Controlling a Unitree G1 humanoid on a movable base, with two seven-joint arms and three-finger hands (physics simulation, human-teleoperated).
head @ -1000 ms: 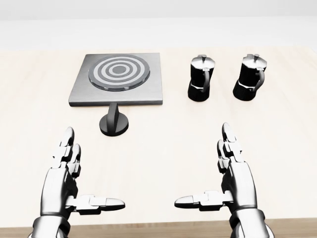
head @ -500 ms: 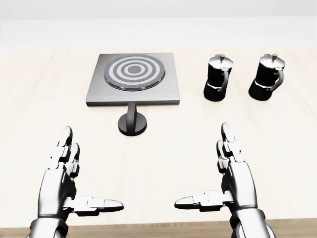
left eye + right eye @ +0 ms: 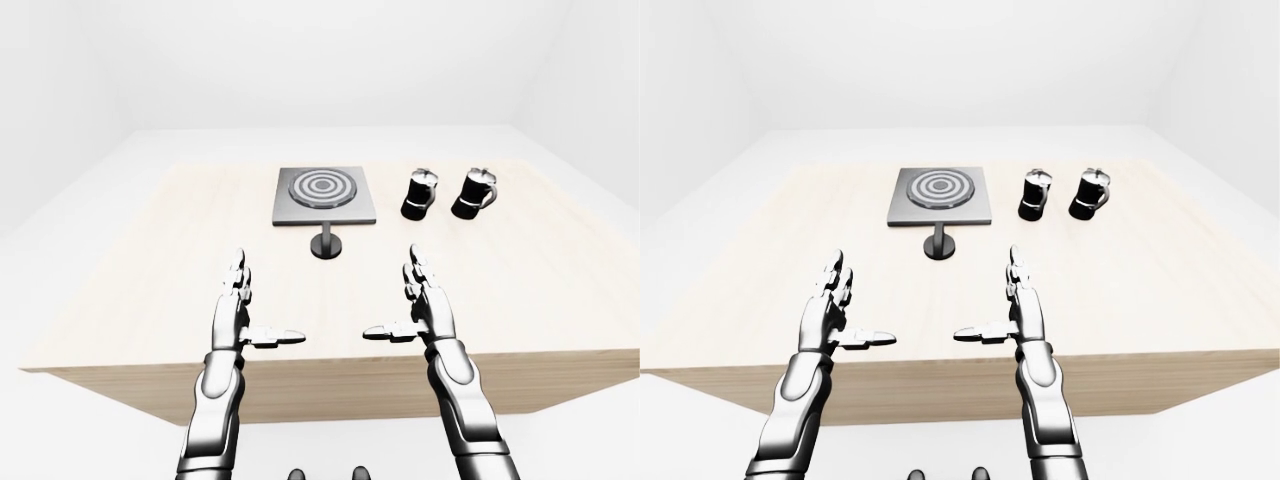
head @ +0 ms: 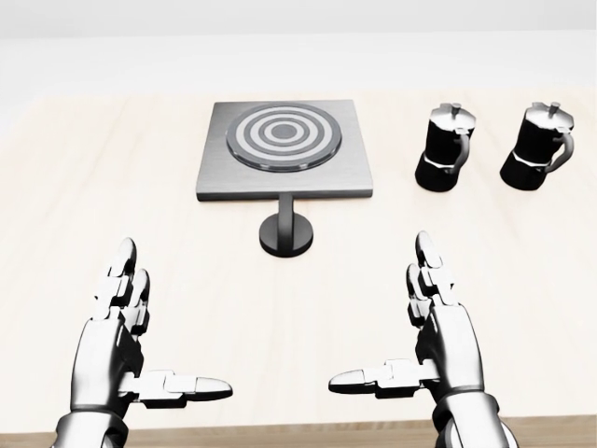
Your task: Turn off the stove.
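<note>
Both hands, left hand (image 4: 121,350) and right hand (image 4: 438,345), hover spread wide and empty over the tabletop (image 4: 84,187), apart from everything. Stove (image 4: 284,149) knob (image 4: 286,233) sits between them, reachable; two coffee pots (image 4: 446,147) stand clear to the right.

Left hand (image 4: 117,341) and right hand (image 4: 438,331) spread open; thumbs pointing inward

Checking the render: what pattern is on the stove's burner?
Concentric dark and light grey rings on the burner, clearest in the head view.
</note>
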